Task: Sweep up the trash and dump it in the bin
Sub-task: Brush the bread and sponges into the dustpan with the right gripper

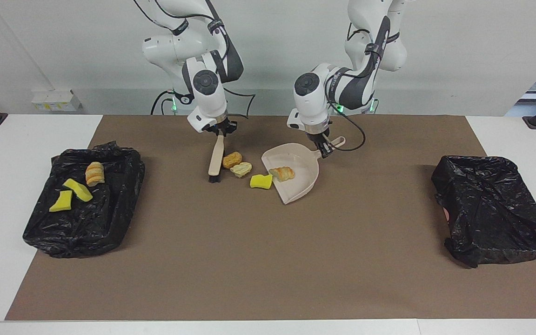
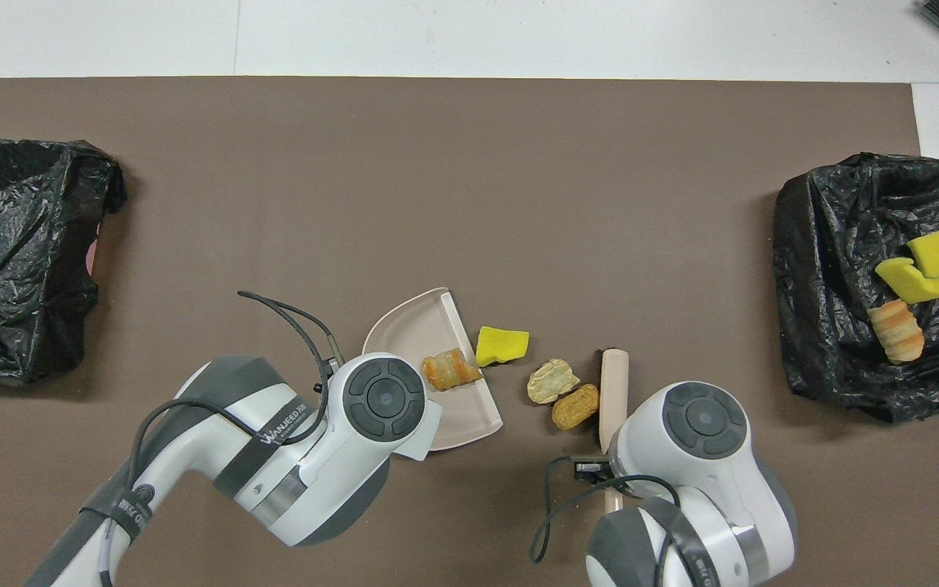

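Observation:
My right gripper (image 1: pixel 220 131) is shut on the handle of the beige brush (image 1: pixel 215 160), whose bristles rest on the mat right beside a brown bread bit (image 1: pixel 231 159). A pale bread piece (image 1: pixel 241 169) and a yellow sponge chunk (image 1: pixel 261 181) lie between the brush and the beige dustpan (image 1: pixel 301 184). A croissant piece (image 1: pixel 282 173) sits in the pan by its lip. My left gripper (image 1: pixel 322 148) is shut on the dustpan's handle. From overhead, the brush (image 2: pixel 612 387) lies next to the brown bit (image 2: pixel 575 407). Both wrists hide the grippers there.
A black-lined bin (image 1: pixel 44 232) at the right arm's end of the table holds two yellow sponge chunks (image 1: pixel 70 195) and a croissant piece (image 1: pixel 94 173). A second black-lined bin (image 1: pixel 491 209) stands at the left arm's end. A brown mat (image 1: pixel 268 260) covers the table.

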You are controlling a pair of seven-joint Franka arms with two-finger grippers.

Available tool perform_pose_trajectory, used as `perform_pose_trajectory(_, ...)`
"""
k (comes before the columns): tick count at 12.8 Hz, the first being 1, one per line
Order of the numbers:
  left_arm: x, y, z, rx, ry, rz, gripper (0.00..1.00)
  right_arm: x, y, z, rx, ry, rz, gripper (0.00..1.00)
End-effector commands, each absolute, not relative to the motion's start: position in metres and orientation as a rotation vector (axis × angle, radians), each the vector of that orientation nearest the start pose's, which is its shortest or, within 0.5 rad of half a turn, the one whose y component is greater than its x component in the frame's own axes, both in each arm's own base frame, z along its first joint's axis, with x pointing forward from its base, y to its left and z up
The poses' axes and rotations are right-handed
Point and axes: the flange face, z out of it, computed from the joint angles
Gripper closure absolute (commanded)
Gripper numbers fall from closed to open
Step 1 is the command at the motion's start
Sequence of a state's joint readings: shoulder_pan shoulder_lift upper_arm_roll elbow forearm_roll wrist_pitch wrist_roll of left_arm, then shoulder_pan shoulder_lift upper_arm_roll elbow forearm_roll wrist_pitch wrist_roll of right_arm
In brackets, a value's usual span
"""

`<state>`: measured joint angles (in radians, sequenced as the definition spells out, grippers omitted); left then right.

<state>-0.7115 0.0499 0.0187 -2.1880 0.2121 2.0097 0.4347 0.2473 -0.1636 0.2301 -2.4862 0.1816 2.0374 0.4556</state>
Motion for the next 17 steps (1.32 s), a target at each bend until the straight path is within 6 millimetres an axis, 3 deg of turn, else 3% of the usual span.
perform_pose_trajectory(1, 0.400, -0.309, 0.350, -2.403, 1.674, 0.271, 1.00, 0.394, 0.236, 0.314, -3.095, 0.180, 0.510, 1.00)
perform_pose_trajectory(5, 0.400, -0.309, 0.350, -2.401, 1.678, 0.271, 1.00, 0.420, 0.294, 0.319, -3.066, -0.036, 0.488, 1.00)
perform_pose_trajectory(7, 0.400, -0.309, 0.350, -2.401, 1.678, 0.271, 1.00, 0.413, 0.324, 0.330, -3.035, -0.180, 0.452, 1.00)
perform_pose_trajectory(10, 0.400, -0.310, 0.350, -2.400, 1.680, 0.271, 1.00, 0.399, 0.352, 0.337, -2.942, -0.237, 0.455, 1.00)
perform_pose_trajectory(13, 0.400, -0.310, 0.350, -2.400, 1.680, 0.269, 1.00, 0.402, 0.344, 0.339, -2.949, -0.269, 0.463, 1.00)
perform_pose_trajectory(17, 0.400, -0.310, 0.350, -2.395, 1.688, 0.270, 1.00, 0.421, 0.290, 0.359, -3.022, -0.255, 0.518, 1.00)
